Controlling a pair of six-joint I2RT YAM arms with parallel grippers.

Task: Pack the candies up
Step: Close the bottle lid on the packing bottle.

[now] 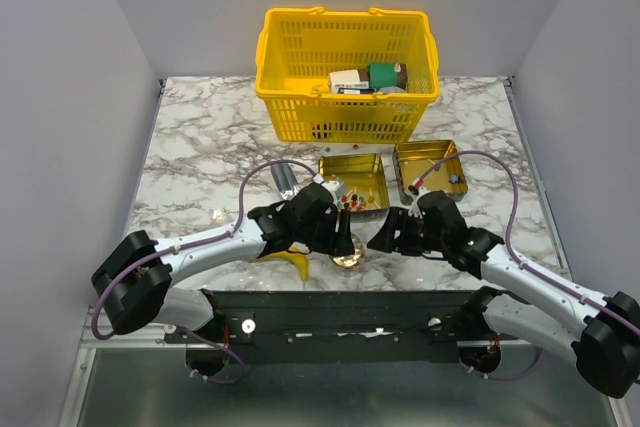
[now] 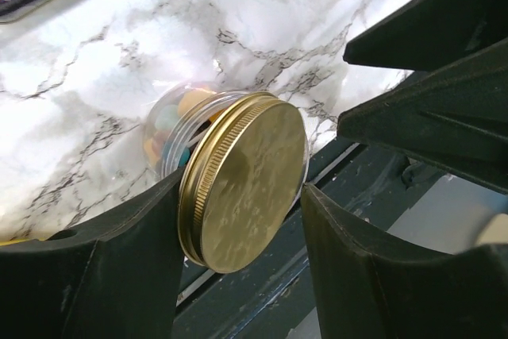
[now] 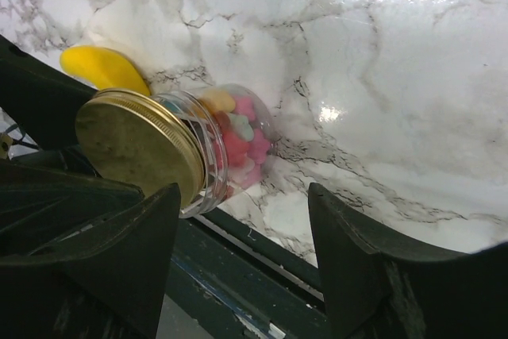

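The candies (image 3: 242,140) fill a small clear jar with a gold lid (image 2: 246,188) that stands on the marble near the table's front edge (image 1: 347,255). My left gripper (image 2: 242,188) is over the jar. It is open, with one finger on each side of the lid and close against it. My right gripper (image 3: 242,192) hangs just right of the jar, open with nothing between its fingers; the jar lies off its left finger. More loose candies (image 1: 350,199) lie in a gold tin (image 1: 352,162) behind the jar.
A second gold tin (image 1: 430,150) sits right of the first. A yellow basket (image 1: 340,122) holding boxes stands at the back. A banana (image 1: 292,263) lies left of the jar by the front edge. The dark base rail (image 1: 340,302) runs below.
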